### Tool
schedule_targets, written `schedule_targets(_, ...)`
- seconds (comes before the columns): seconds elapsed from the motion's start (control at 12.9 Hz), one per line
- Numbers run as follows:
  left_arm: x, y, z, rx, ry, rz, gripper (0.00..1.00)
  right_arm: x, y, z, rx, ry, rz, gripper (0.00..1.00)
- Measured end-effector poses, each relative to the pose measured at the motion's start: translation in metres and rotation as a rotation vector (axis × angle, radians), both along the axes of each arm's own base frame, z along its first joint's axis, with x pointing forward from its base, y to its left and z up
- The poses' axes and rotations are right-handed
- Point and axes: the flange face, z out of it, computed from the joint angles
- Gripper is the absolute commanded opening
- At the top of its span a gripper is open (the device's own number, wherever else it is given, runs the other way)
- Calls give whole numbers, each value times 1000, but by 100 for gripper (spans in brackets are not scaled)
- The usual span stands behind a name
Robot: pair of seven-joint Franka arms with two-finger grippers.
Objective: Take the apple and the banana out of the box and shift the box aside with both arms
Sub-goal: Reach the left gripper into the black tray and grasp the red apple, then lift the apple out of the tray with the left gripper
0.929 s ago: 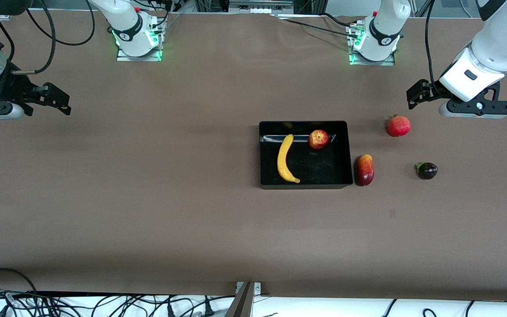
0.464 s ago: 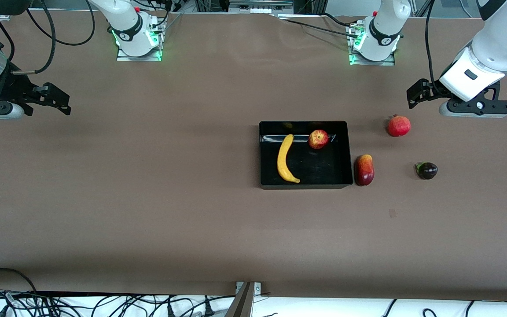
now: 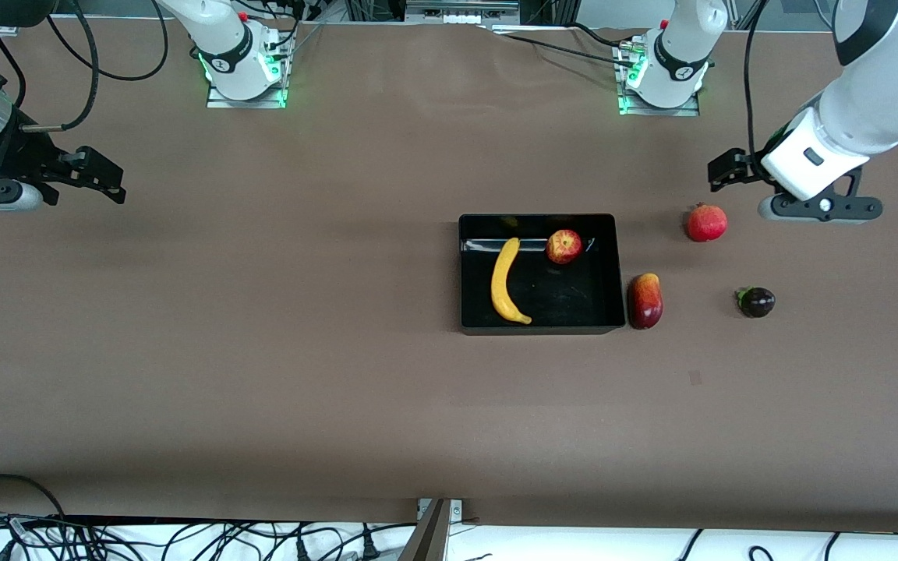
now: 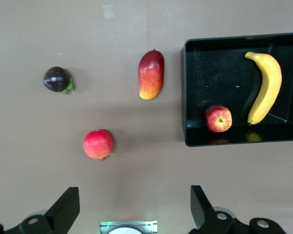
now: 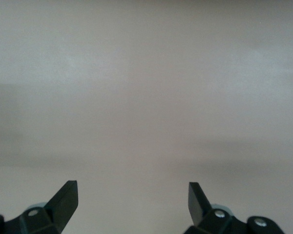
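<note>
Box [image 3: 541, 327] (banana [image 3: 505, 281] inside) lies well apart from left gripper [image 3: 796, 187].

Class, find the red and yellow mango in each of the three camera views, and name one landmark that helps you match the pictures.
Front view: the mango lies on the table just outside the black box, at the wall toward the left arm's end.
Left wrist view: the mango lies beside the box, apart from its wall.
Right wrist view: not in it; only bare table shows.
Shared landmark: the banana inside the box.
</note>
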Motion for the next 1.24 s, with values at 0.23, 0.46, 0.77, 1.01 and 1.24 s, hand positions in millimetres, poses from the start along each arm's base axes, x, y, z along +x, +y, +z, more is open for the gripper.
schedule_targets(0.23, 1, -55, -32, 5, 50, -27, 100, 0, 0, 0, 0, 0, 0, 100)
schedule_targets(0.46, 11, -134, -105, 3, 79, -20, 100, 0, 0, 0, 0, 0, -1, 100)
schedule_targets(0.77, 20, -170, -211, -39, 83, -30, 100, 0, 0, 0, 0, 0, -1, 100)
schedule_targets(1.01, -10, -183, -279, -28, 24, -30, 100, 0, 0, 0, 0, 1, -1, 100)
schedule_targets(1.24, -43, -184, -326, -3, 19, -4, 100, 0, 0, 0, 0, 1, -1, 100)
